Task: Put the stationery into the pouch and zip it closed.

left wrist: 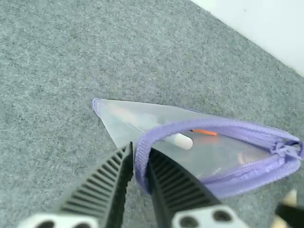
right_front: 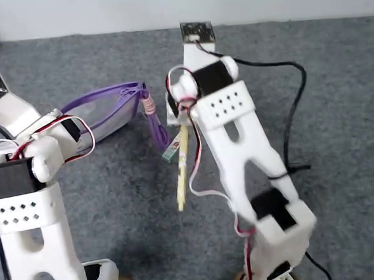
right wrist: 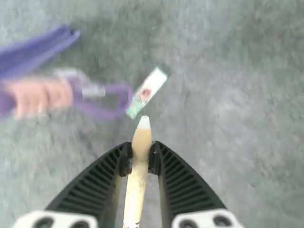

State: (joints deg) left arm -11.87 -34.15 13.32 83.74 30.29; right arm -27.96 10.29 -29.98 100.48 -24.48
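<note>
Mid-loading: pinching purple pouch (right_front: 112,113) rim in closed left gripper (left wrist: 139,156) at upper left of high view, clamping cream pen (right_front: 182,169) in right gripper (right wrist: 140,147) at centre, not yet inside; next probably calls for steering tip into open mouth, zipping after.

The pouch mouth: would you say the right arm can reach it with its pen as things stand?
Probably yes: the left hand holds the pouch open, and only its loose strap lies before the right hand gripping the pen.
</note>
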